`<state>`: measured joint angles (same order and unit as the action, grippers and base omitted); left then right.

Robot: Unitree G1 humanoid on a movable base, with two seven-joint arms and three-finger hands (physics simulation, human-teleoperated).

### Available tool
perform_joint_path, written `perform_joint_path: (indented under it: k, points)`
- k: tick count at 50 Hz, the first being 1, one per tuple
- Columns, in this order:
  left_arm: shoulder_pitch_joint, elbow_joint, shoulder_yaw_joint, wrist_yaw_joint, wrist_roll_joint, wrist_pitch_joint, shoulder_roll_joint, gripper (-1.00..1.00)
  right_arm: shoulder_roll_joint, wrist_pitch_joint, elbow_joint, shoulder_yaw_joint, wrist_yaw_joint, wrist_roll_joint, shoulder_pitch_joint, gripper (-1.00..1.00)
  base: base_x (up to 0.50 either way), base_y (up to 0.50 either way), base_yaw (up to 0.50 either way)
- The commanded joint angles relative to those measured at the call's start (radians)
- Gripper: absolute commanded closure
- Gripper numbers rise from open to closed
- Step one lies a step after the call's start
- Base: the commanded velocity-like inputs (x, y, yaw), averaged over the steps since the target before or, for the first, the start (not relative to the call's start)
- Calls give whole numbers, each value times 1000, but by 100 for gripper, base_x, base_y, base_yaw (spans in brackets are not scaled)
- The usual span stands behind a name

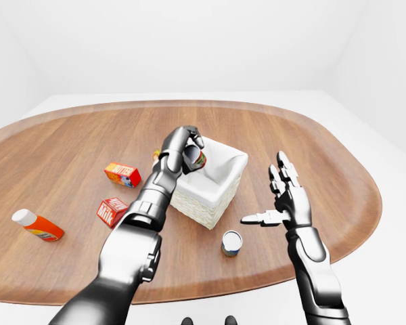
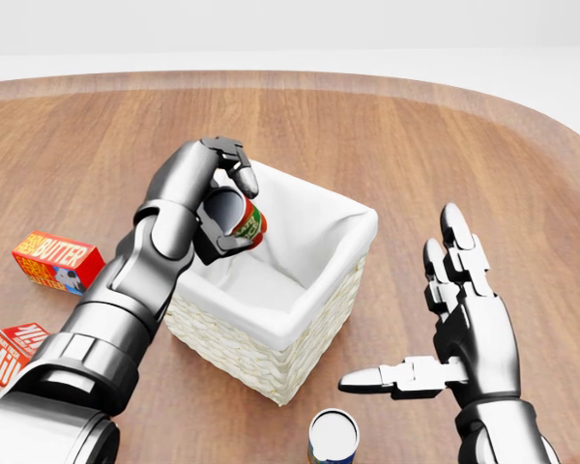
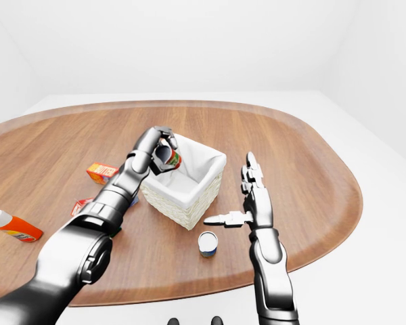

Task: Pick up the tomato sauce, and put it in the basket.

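Over the white-lined basket (image 2: 314, 290), at its left rim in the head view, my left hand (image 2: 213, 198) gripped the tomato sauce (image 2: 244, 220) can tilted, long axis slanting toward the opening. My right hand (image 2: 459, 329) hung spread and empty, well apart at right.

Oval wooden table (image 1: 311, 145), butter box (image 2: 56, 260), milk carton (image 1: 111, 211), orange bottle (image 1: 37, 225) standing up, upright can (image 1: 231, 242)

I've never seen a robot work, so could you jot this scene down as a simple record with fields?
Left robot hand: shut on the tomato sauce can, held tilted above the basket
Right robot hand: open, holding nothing
Basket: white-lined wicker, on the wooden table
Other items: butter box, milk carton, upright can, orange bottle
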<state>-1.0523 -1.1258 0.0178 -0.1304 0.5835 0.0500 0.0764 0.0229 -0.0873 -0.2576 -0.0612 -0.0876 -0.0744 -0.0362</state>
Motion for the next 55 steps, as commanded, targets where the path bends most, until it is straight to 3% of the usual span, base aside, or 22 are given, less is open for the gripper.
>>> perform_joint_path:
  k: [1,27,28,29,30,55]
  points:
    - [-26,-93,-7,-48,-14,36,-5,100,1,0,8,-1,0,-1,4,-100,0,0,0]
    - [-30,-136,-7,-71,1,37,-23,100,0,0,2,2,-1,1,-1,-100,0,0,0]
    - [-29,-134,-8,-70,1,37,-23,78,0,0,0,2,-1,1,-3,-100,0,0,0]
    - [-33,-134,-7,-73,2,37,-22,-51,0,0,7,2,-1,2,-1,-100,0,0,0]
    - [-32,-135,-8,-72,1,37,-22,-100,0,0,10,2,-2,2,0,-100,0,0,0]
    - [-19,-87,-17,-55,-33,37,-10,-100,-2,0,-1,4,-1,4,-6,-100,0,0,0]
